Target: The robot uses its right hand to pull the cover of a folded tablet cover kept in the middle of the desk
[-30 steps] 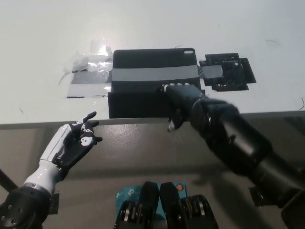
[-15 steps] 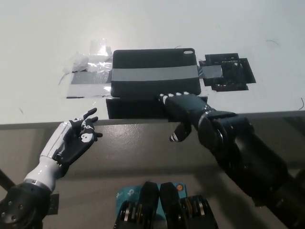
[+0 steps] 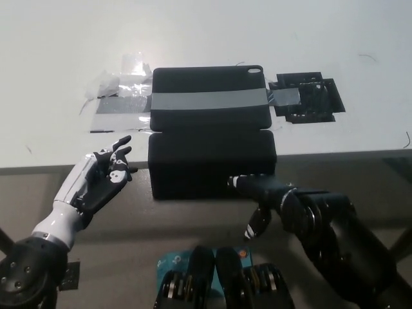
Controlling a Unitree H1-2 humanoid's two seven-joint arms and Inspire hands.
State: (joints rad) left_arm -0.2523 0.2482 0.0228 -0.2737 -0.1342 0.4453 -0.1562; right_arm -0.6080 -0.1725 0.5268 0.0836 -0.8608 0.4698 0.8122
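The black right robot hand [image 3: 270, 196], fingers straight and open, lies against the near right part of the tablet cover's flap [image 3: 212, 164], which is folded out over the tabletop [image 3: 58, 58] edge, long axis crosswise, while the white left robot hand [image 3: 96, 180] rests open beside it.

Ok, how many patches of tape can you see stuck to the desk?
2. A clear and grey tape patch sits left of the tablet cover; a black tape patch sits to its right. A grey tape strip across the cover joins them. Nothing suggests more hidden.
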